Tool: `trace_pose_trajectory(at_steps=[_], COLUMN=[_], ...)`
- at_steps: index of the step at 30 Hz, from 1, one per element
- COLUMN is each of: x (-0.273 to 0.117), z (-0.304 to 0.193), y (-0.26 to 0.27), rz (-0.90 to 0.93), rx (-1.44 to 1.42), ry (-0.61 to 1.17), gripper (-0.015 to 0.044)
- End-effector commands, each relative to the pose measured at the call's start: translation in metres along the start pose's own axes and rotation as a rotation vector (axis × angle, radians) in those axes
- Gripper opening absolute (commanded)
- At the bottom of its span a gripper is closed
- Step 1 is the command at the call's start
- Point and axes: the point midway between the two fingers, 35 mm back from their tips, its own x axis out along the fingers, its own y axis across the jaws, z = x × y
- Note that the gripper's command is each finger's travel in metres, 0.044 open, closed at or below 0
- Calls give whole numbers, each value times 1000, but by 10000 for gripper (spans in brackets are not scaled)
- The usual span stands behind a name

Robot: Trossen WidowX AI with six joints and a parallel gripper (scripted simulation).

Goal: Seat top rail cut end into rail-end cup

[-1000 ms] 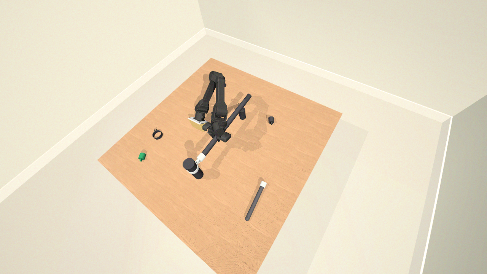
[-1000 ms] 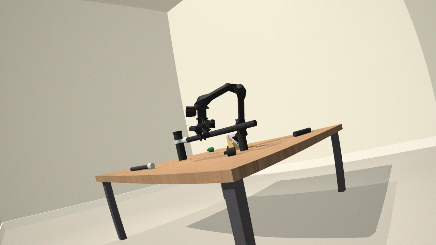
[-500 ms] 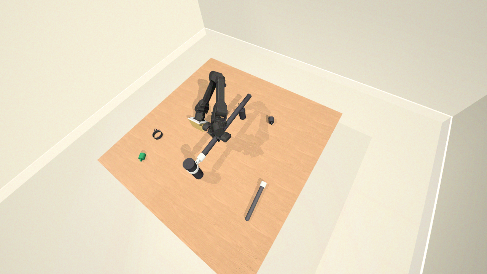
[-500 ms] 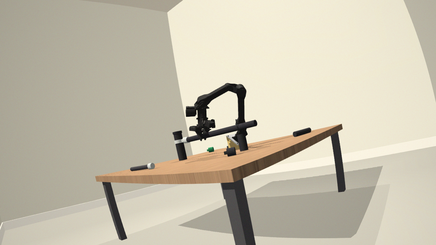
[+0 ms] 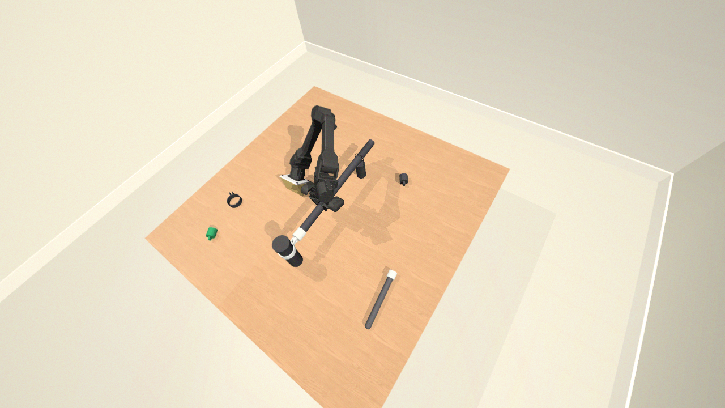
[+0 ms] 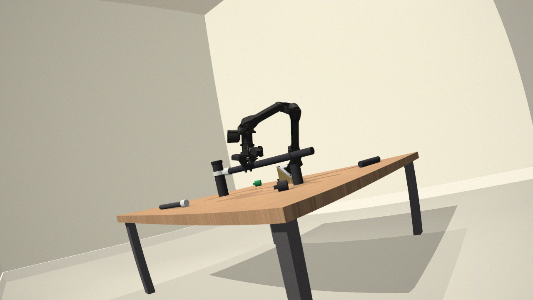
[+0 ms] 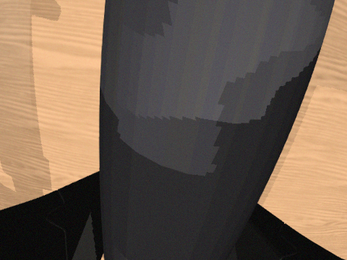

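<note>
Rail: the long dark tube point(image 5: 310, 219) point(image 6: 273, 160) point(image 7: 181, 72) is held above the desk point(image 5: 446, 213) point(image 6: 201, 220), running in the top view from near the upper-right edge toward the lower-left edge. One end meets the white cup; how deep it sits cannot be told.
Gripper: its fingers point(image 5: 323, 204) point(image 6: 248, 167) are closed on the rail between the two posts, nearer the cup, likely to steer the cut end while leaving its mouth free.
Loop: a thin ring point(image 5: 358, 156) point(image 6: 290, 156) goes around the rail atop the short post point(image 5: 361, 170) point(image 6: 297, 175), on the upper-right side, apparently carrying the far end and keeping it in line.
Cup: the white socket point(image 5: 299, 233) point(image 6: 227, 171) faces the loop, so a push along the rail's length should seat it.
Band: the white strap point(image 5: 288, 255) point(image 6: 217, 173) rings the big post point(image 5: 295, 260) point(image 6: 221, 186) just below its cap point(image 5: 281, 243) point(image 6: 216, 162); pushing down could drag it lower.
Spare bar: it lies point(image 5: 379, 302) point(image 6: 169, 206) by the lower-right edge, out of the work.
Next: check depth, press home if short, then open and back off.
</note>
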Motion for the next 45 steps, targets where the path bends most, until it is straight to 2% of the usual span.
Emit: trace_pose_trajectory(at_steps=[1,45], x=[-4,-7], z=[-1,-3], y=[0,0], rz=[-1,-1], rx=[2,2], ry=[12,15], gripper=[0,0])
